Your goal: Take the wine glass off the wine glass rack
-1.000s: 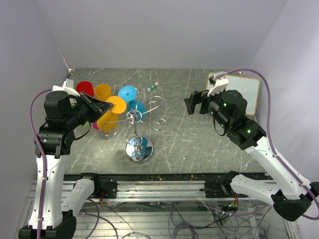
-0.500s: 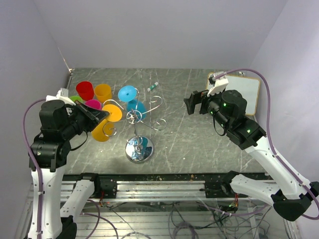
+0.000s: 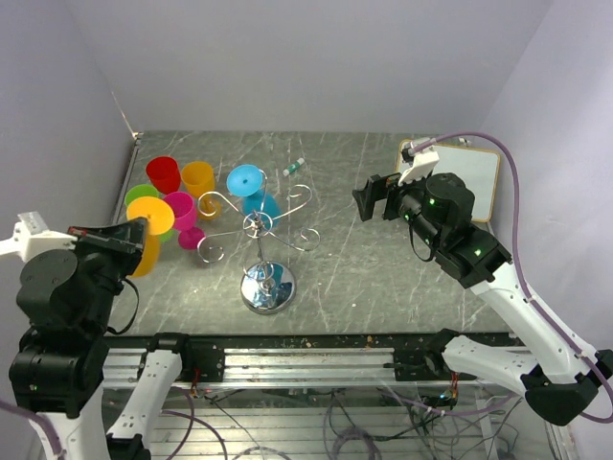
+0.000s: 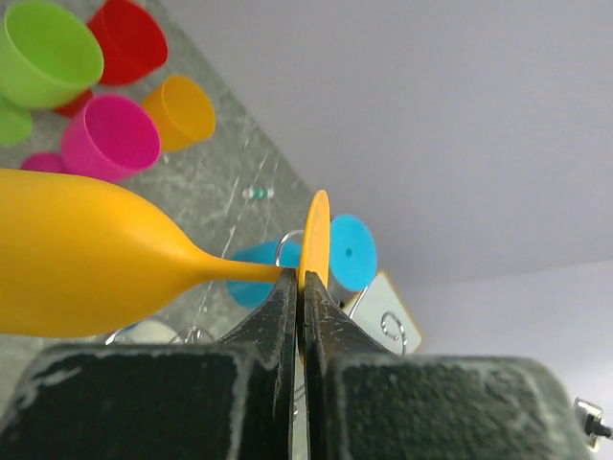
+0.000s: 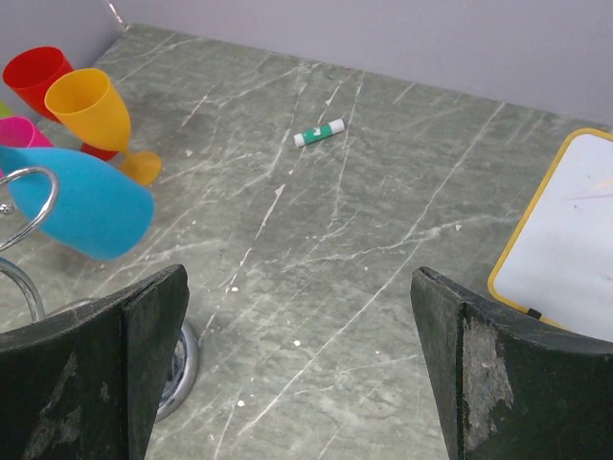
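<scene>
Grey veined tabletop [image 3: 383,268], lilac walls [image 3: 306,67]. The left gripper [image 4: 300,287] has its jaws clamped on the orange wine glass [image 4: 86,259] stem by the left edge, clear of the wine glass rack [image 3: 268,286] mid-table. The right gripper [image 5: 299,316] has its jaws apart.

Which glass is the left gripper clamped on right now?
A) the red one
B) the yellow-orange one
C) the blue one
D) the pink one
B: in the left wrist view the left gripper pinches the stem of the yellow-orange glass right beside its foot. The top view shows that glass off to the left of the wine glass rack.
</scene>
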